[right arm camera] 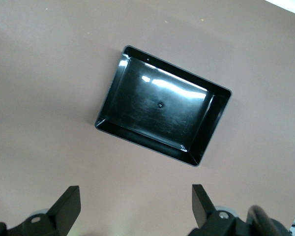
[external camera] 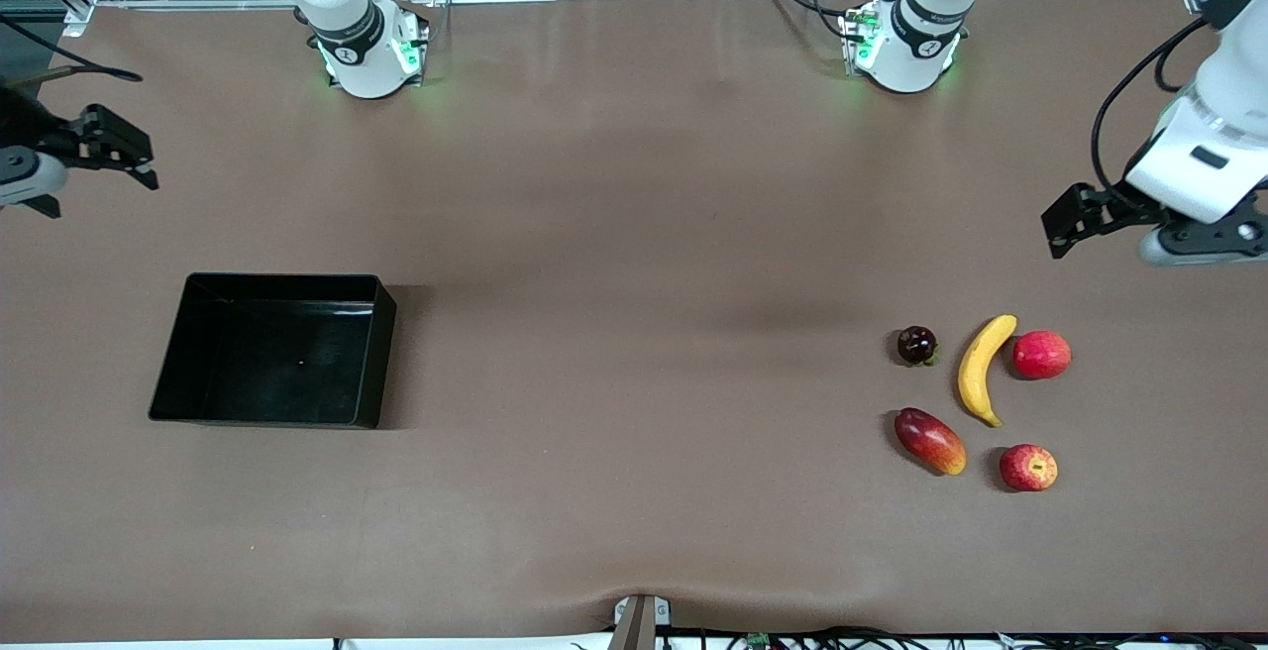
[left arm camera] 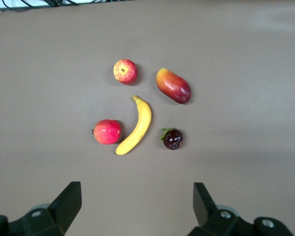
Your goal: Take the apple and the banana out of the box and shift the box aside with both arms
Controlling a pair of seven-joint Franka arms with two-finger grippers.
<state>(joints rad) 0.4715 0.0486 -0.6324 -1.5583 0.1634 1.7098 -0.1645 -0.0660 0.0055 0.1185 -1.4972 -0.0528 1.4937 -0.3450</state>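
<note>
The black box (external camera: 277,353) lies empty on the table toward the right arm's end, and the right wrist view looks down into it (right arm camera: 157,113). At the left arm's end lie the yellow banana (external camera: 984,368) (left arm camera: 136,126) and, nearer the front camera, the red apple (external camera: 1028,468) (left arm camera: 125,71) with a yellowish patch. My left gripper (external camera: 1058,229) (left arm camera: 136,194) hangs open over bare table beside the fruits. My right gripper (external camera: 147,162) (right arm camera: 136,194) hangs open over bare table beside the box. Neither holds anything.
A red-orange mango (external camera: 929,440) (left arm camera: 173,85) lies beside the apple. A dark maroon fruit (external camera: 917,345) (left arm camera: 172,139) and a second round red fruit (external camera: 1041,354) (left arm camera: 107,132) flank the banana. The arm bases stand along the table's edge farthest from the front camera.
</note>
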